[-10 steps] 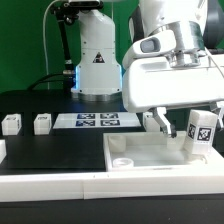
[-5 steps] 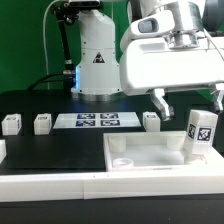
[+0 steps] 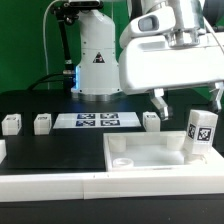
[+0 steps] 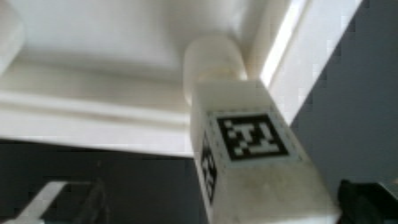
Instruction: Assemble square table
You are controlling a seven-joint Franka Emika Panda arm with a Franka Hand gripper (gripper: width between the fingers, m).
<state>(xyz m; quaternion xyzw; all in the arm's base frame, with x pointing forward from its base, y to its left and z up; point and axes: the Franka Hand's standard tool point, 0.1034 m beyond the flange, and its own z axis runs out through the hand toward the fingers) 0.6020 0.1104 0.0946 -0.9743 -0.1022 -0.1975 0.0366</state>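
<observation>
Rising tool [image 3: 189, 103] clears leg post [image 3: 201, 133].

The white square table slab [image 3: 150, 150] lies flat on the bench, with a raised socket [image 3: 122, 160] at its near corner. One leg post [image 3: 200, 132] stands upright at its corner on the exterior view's right (tag facing outward). Three loose leg posts [image 3: 11, 124] [image 3: 42, 123] [image 3: 151, 120] sit behind, well apart.

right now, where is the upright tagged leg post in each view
Exterior view: the leg post stands upright at a corner of the square tabletop, on the exterior view's right.
Wrist view: the leg post runs through the middle of the picture, seen close.
Shared landmark: the black-and-white tag on the post's side, also plain in the wrist view.
</observation>
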